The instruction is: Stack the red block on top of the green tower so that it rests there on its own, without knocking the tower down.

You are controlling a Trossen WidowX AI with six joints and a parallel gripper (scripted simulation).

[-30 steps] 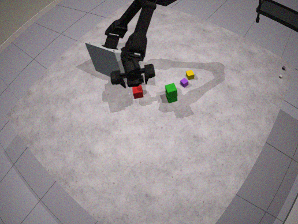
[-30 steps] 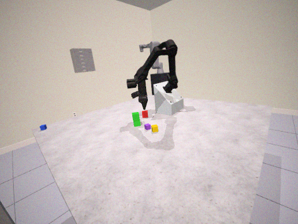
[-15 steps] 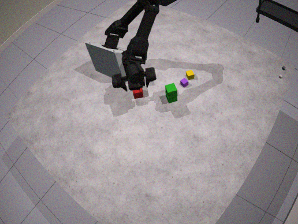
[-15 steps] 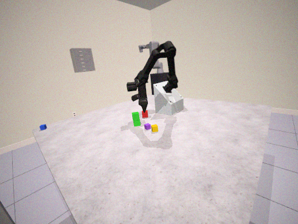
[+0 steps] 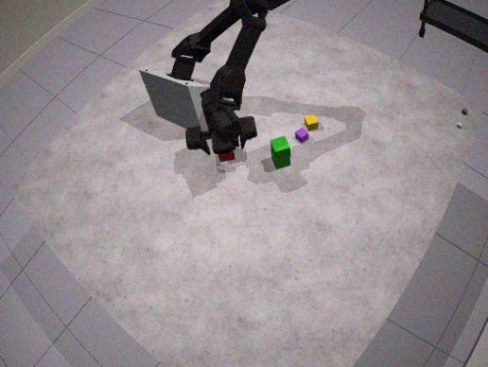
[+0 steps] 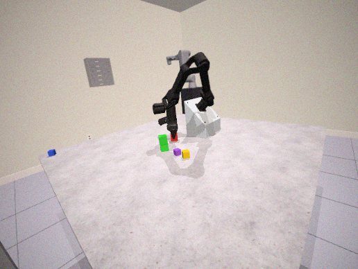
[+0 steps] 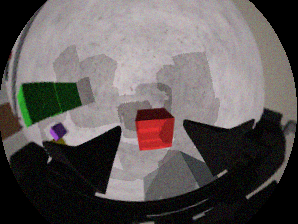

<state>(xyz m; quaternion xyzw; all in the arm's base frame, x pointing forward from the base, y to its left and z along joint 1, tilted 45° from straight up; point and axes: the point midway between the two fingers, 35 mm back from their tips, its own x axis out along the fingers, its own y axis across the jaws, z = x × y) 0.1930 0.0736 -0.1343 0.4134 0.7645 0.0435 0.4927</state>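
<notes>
Red block [image 7: 154, 129], one, between wide-open empty fingers; one green tower [image 5: 280, 151].

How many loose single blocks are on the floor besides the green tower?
4: red block between the open gripper's fingers; purple block and yellow block beyond the green tower; blue block by the wall. Others may be hidden behind the arm.
</notes>
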